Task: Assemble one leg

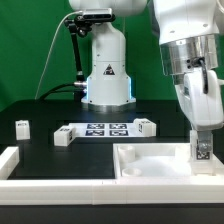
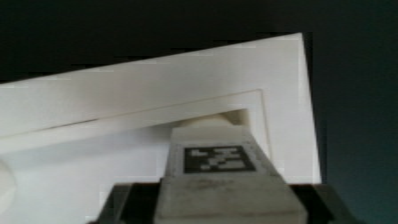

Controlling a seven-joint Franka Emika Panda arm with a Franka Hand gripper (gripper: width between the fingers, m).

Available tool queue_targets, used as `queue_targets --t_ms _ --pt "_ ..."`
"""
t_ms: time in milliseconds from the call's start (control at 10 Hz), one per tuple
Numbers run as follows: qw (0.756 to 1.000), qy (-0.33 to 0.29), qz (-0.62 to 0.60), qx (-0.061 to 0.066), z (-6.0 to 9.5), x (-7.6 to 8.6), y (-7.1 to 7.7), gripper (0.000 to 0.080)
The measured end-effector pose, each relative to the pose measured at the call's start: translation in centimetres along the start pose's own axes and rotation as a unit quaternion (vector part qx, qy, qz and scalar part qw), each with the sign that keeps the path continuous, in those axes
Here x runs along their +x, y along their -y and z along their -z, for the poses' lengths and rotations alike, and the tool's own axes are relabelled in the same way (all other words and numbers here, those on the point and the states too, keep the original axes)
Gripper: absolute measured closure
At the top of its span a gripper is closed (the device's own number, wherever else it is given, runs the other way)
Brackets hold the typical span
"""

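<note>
Nearest to my wrist camera, the gripper [image 2: 210,195] is clenched on the leg [image 2: 215,165], a small white block whose black-and-white tag faces the lens, with a dark finger [image 2: 125,203] pressed against each side. Just beyond the leg's tip lies the tray-like piece [image 2: 125,110], and the leg points down into one of its recessed corners; I cannot tell whether the tip is touching the recess floor or just above it. In the exterior view, the gripper [image 1: 201,150] holds the leg [image 1: 201,152] upright at the tray-like piece [image 1: 150,165], by the corner toward the exterior view's right. I judge the leg is picked up and brought to its corner, though whether it is seated yet I cannot tell, while getting it fully fastened, then letting go, are left to do. Farther back on the black table [image 1: 40,145] lies the marker board [image 1: 105,128], with loose blocks [image 1: 64,137] alike to the leg beside it and another well apart toward the exterior view's left. Behind everything stands the arm's white base [image 1: 107,70].
</note>
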State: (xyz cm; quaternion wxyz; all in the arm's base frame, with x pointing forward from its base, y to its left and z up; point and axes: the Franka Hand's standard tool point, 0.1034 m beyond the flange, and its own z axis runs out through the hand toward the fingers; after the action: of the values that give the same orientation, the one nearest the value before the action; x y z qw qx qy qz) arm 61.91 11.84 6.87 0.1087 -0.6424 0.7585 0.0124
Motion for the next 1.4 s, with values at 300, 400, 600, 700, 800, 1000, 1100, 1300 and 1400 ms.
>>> queue_targets --t_ms 300,400,600,700,800,1000,1100,1300,1400 --pt "0.997 -0.001 0.073 0.000 0.01 -0.19 0.04 0.0280" --pt "0.991 -0.003 0.133 -0.001 0.01 -0.21 0.04 0.0179" --pt "0.960 -0.011 0.280 -0.004 0.00 -0.30 0.02 0.0154" --pt "0.938 -0.014 0.348 -0.006 0.02 -0.30 0.04 0.0151" --pt "0.922 -0.016 0.386 -0.010 0.06 -0.39 0.05 0.0151" --pt "0.866 -0.023 0.500 -0.018 0.06 -0.27 0.06 0.0150" --pt "0.823 -0.026 0.567 -0.022 0.06 -0.19 0.09 0.0150" --pt "0.746 -0.035 0.665 -0.018 0.08 -0.09 0.30 0.0150" --pt "0.693 -0.041 0.719 -0.018 0.04 0.09 0.38 0.0150"
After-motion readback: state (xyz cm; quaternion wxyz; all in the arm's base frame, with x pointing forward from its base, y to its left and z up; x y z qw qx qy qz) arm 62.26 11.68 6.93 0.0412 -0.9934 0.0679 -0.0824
